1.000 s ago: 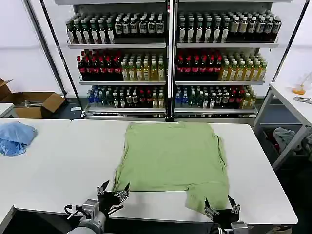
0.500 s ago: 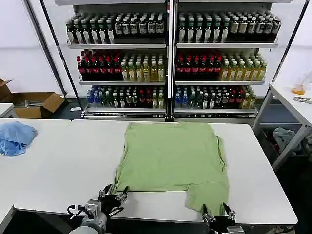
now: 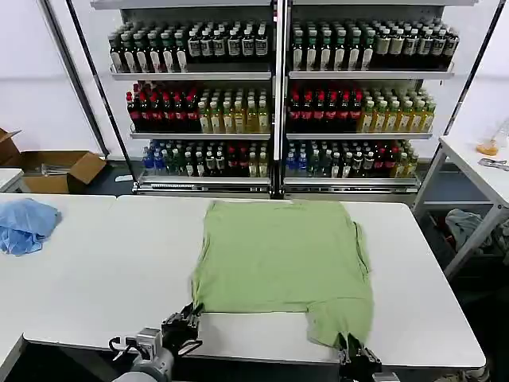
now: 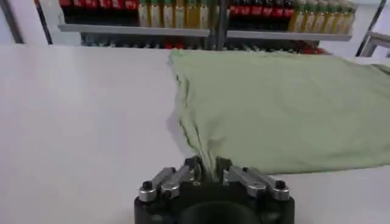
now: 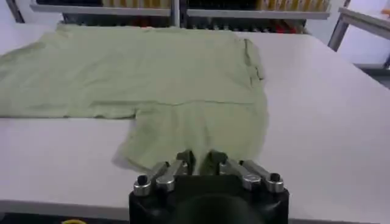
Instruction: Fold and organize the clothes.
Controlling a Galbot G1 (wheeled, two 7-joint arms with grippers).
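The clothes are one light green shirt (image 3: 282, 259) lying flat and spread on the white table (image 3: 103, 270), its print and buttons hidden. A narrower flap of it reaches toward the table's near edge on the right. My left gripper (image 3: 184, 326) sits at the near left corner of the shirt and is shut on that corner; in the left wrist view the shirt (image 4: 286, 103) gathers into a pinched ridge between the left gripper (image 4: 207, 170). My right gripper (image 3: 350, 348) is shut on the flap's near hem; the right wrist view shows the shirt (image 5: 158, 73) running into the right gripper (image 5: 201, 159).
A light blue cloth (image 3: 24, 224) lies on the table's far left. Shelves of bottles (image 3: 274, 103) stand behind the table, with a cardboard box (image 3: 56, 169) on the floor at left. A second table (image 3: 477, 171) stands to the right, with cloth (image 3: 471, 227) under it.
Both grippers stood open just short of the shirt's near edge; they have since dropped toward the near table edge and shut on the fabric, bunching the near left corner slightly.
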